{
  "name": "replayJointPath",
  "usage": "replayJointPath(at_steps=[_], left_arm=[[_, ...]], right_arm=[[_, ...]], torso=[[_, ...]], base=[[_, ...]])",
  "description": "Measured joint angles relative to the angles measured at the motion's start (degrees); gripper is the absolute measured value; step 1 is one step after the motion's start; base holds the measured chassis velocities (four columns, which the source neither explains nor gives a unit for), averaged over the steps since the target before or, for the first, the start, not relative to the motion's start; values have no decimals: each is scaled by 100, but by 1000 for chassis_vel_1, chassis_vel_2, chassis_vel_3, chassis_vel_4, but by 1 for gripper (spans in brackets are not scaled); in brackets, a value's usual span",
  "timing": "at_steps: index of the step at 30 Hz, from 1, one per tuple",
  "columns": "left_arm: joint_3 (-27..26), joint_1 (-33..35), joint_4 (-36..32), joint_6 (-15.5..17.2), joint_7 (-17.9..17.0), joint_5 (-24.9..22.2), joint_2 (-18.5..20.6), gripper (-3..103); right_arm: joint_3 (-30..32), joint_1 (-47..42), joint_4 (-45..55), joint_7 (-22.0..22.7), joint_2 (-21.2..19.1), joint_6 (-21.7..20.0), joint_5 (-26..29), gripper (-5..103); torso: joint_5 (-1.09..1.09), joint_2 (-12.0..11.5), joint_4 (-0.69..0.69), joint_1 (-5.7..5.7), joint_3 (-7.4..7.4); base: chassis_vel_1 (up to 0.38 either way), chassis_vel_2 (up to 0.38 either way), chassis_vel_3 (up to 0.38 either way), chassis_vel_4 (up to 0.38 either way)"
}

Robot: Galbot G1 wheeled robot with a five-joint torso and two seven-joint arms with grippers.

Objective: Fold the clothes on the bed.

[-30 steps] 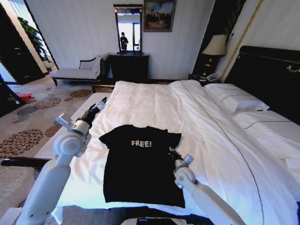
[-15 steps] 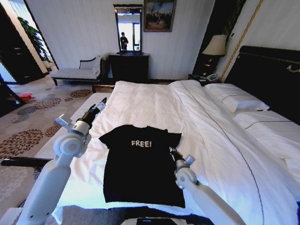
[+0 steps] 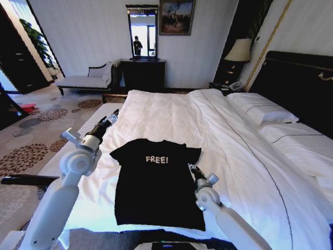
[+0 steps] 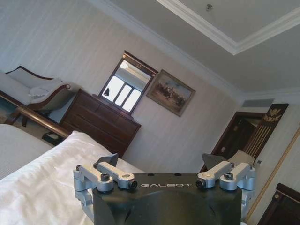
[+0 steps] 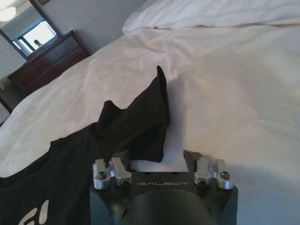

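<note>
A black T-shirt point(image 3: 156, 182) with white "FREE!" lettering lies flat, chest up, on the white duvet of the bed point(image 3: 234, 151). My right gripper point(image 3: 191, 169) hovers low at the shirt's right sleeve. In the right wrist view that gripper point(image 5: 157, 157) is open, and the sleeve point(image 5: 140, 124) rises in a fold just ahead of its fingers without being held. My left gripper point(image 3: 112, 115) hangs raised over the bed's left edge, beyond the left sleeve. In the left wrist view it point(image 4: 159, 160) is open and holds nothing.
White pillows point(image 3: 263, 110) and a dark headboard point(image 3: 302, 78) lie to the right. A dark dresser point(image 3: 143, 73) with a mirror and a pale bench point(image 3: 83, 80) stand by the far wall. Patterned carpet point(image 3: 31, 140) runs along the bed's left side.
Both arms have shifted only very slightly. The T-shirt lies as before.
</note>
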Motion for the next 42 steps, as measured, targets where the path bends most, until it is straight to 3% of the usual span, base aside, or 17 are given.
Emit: replayJointPath(at_steps=[7, 11, 13, 15, 16, 19, 22, 24, 26, 28, 35, 42], left_arm=[[-7, -29, 38, 0, -3, 2, 12, 100], [-4, -43, 64, 0, -4, 7, 10, 100], [7, -47, 80, 0, -4, 16, 1, 100], [10, -48, 83, 0, -4, 18, -2, 100], [18, -52, 93, 0, -4, 25, -5, 100], [23, -59, 101, 0, -4, 28, -6, 100], [25, -66, 105, 0, -3, 29, 5, 100], [25, -66, 107, 0, -3, 28, 10, 100], [23, -66, 112, 0, -2, 29, 23, 100], [22, -66, 112, 0, -2, 28, 27, 100], [26, -85, 124, 0, 1, 24, 33, 100], [27, -87, 140, -2, 4, 25, 27, 100]], right_arm=[[-69, 252, -274, -94, 107, 36, 92, 96], [-81, 323, -374, -146, 137, 77, 109, 97], [-89, 344, -418, -181, 158, 104, 110, 87], [-91, 348, -427, -191, 166, 113, 110, 87], [-99, 353, -441, -216, 183, 131, 110, 77], [-110, 361, -445, -230, 193, 146, 106, 71], [-116, 371, -460, -260, 194, 179, 92, 54], [-116, 373, -467, -265, 192, 187, 86, 54], [-116, 376, -470, -277, 183, 200, 76, 38], [-116, 375, -470, -283, 180, 204, 73, 38], [-113, 357, -459, -315, 161, 234, 18, 6], [-98, 350, -429, -322, 114, 248, -46, 1]], torso=[[0, 0, 0, 0, 0], [0, 0, 0, 0, 0], [0, 0, 0, 0, 0], [0, 0, 0, 0, 0], [0, 0, 0, 0, 0], [0, 0, 0, 0, 0], [0, 0, 0, 0, 0], [0, 0, 0, 0, 0], [0, 0, 0, 0, 0], [0, 0, 0, 0, 0], [0, 0, 0, 0, 0], [0, 0, 0, 0, 0]], base=[[0, 0, 0, 0], [0, 0, 0, 0], [0, 0, 0, 0], [0, 0, 0, 0], [0, 0, 0, 0], [0, 0, 0, 0], [0, 0, 0, 0], [0, 0, 0, 0], [0, 0, 0, 0], [0, 0, 0, 0], [0, 0, 0, 0], [0, 0, 0, 0]])
